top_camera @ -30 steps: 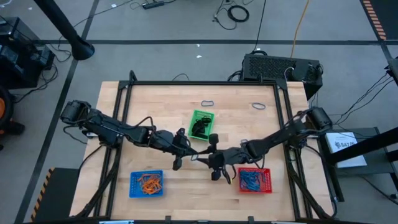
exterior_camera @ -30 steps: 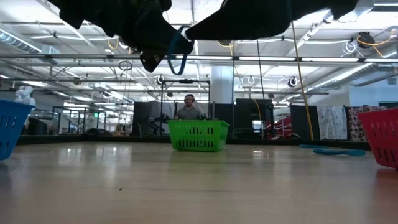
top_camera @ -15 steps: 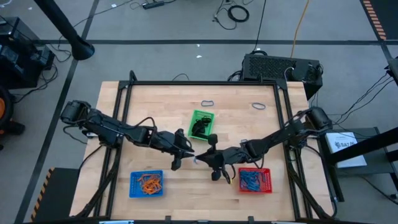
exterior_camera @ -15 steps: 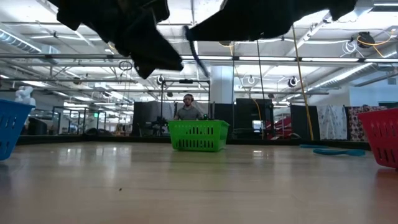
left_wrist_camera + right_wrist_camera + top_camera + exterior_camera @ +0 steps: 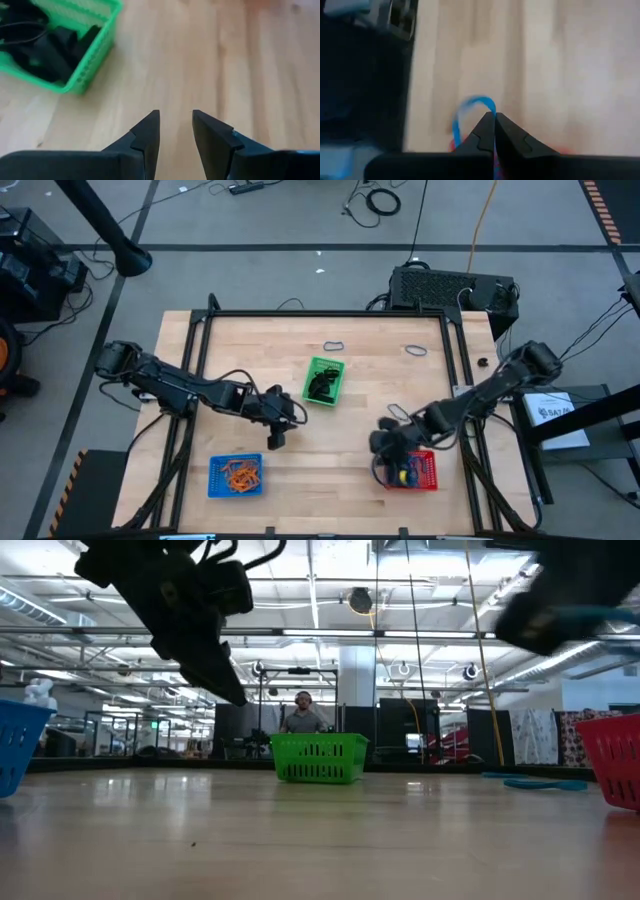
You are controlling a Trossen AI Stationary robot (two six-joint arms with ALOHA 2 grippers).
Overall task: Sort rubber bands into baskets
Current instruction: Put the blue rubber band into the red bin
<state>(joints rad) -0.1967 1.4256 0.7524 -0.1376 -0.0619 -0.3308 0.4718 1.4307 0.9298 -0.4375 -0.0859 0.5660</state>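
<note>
Two grippers up: I see right gripper point(image 5: 494, 120) pinching a thin blue rubber band point(image 5: 470, 107) over the red mesh basket point(image 5: 420, 471); left gripper point(image 5: 175, 127) fingers spread, empty, near the green mesh basket point(image 5: 87, 57) mid-bench.

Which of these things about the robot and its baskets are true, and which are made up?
1. The right gripper is shut on a blue rubber band. True.
2. The left gripper holds an orange rubber band. False: its fingers stand apart over bare wood with nothing between them.
3. The green basket has black rubber bands in it. True.
4. The blue basket is full of blue bands. False: it holds orange rubber bands.
5. The right gripper is above the red basket. True, in the high view it sits over that basket's left edge.
6. All the bands are in baskets. False: two loops lie loose on the table at the far side.
</note>
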